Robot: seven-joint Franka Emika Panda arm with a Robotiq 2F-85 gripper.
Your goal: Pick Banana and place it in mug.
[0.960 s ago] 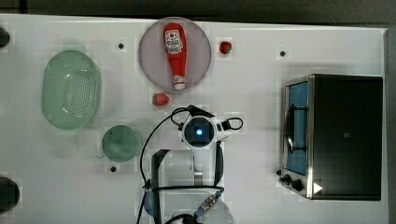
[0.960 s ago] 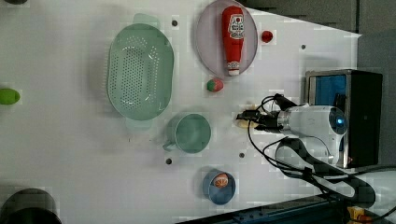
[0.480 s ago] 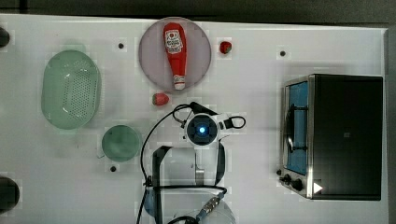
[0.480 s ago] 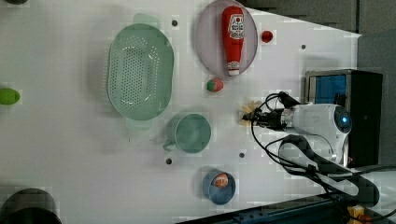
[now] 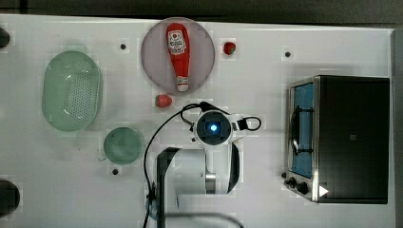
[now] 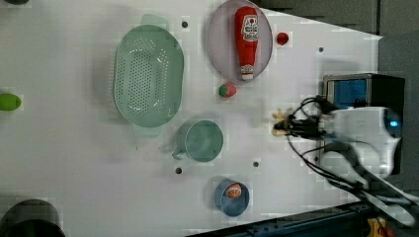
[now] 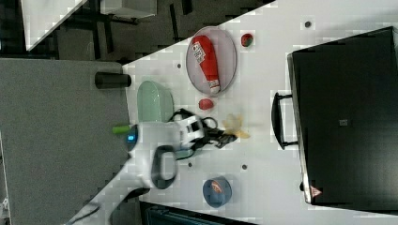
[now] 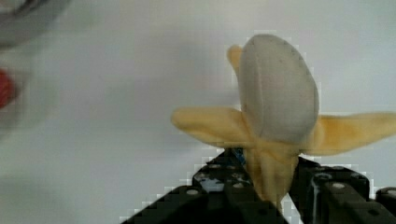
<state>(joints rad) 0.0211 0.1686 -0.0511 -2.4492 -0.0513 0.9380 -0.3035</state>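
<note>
A peeled banana (image 8: 278, 93), pale with yellow peel flaps spread out, sits between the black fingers of my gripper (image 8: 271, 182), which is shut on its lower end. In the left view the banana (image 6: 280, 121) is at the tip of the gripper (image 6: 284, 127), well to the right of the mug. The mug (image 6: 203, 140) is a small round teal-green cup, standing open and upright. In the top view the mug (image 5: 123, 145) lies left of my white wrist (image 5: 214, 127), which covers the banana. The right view shows the banana (image 7: 234, 125) at the gripper (image 7: 230, 137).
A pale green colander (image 5: 71, 90) lies left of the mug. A grey-pink plate (image 5: 154, 66) holds a ketchup bottle (image 5: 178, 52). Two strawberries (image 5: 163, 100) (image 5: 229, 47) sit near the plate. A toaster oven (image 5: 347, 137) stands on the top view's right. A blue bowl (image 6: 231, 197) sits near the left view's lower edge.
The gripper has shut on the banana. It has shifted toward the left view's right, carrying the banana with it.
</note>
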